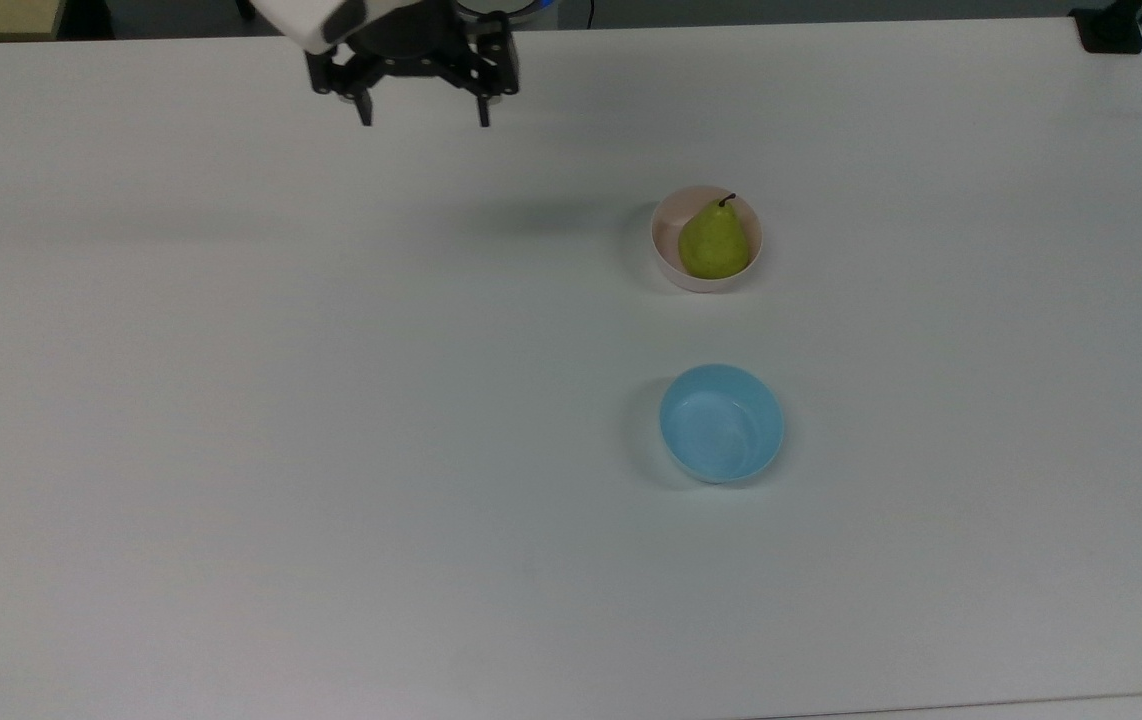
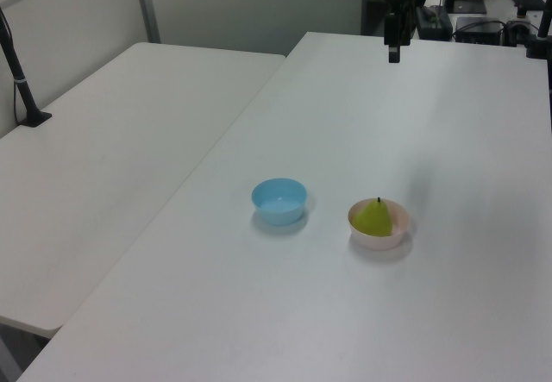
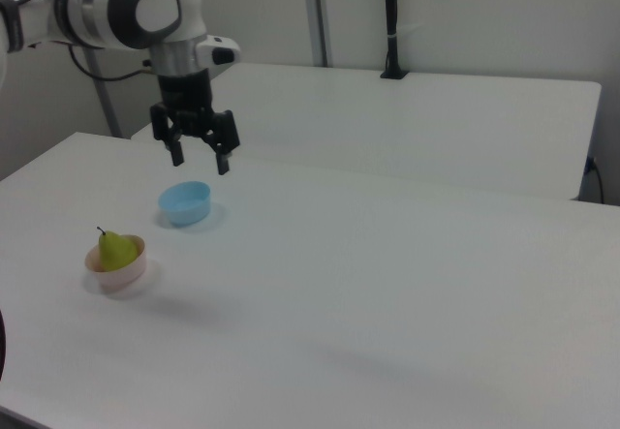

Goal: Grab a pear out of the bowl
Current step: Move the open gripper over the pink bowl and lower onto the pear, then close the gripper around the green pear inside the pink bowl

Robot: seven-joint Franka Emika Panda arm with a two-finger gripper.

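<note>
Pear (image 1: 714, 240) sits upright in the pink bowl (image 1: 668, 262) on the white desk (image 1: 331, 450). In the top view, the gripper (image 1: 423, 110) hangs far left of it, jaws open and empty; the blue bowl (image 1: 721, 423) lies nearer than the pink one.

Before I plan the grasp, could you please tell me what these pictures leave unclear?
- Pear base: hidden by the pink bowl wall, every view.
- Gripper body: cut by the top view's upper edge.
- Fingers: overlapping in the left view, so no gap is readable.
</note>
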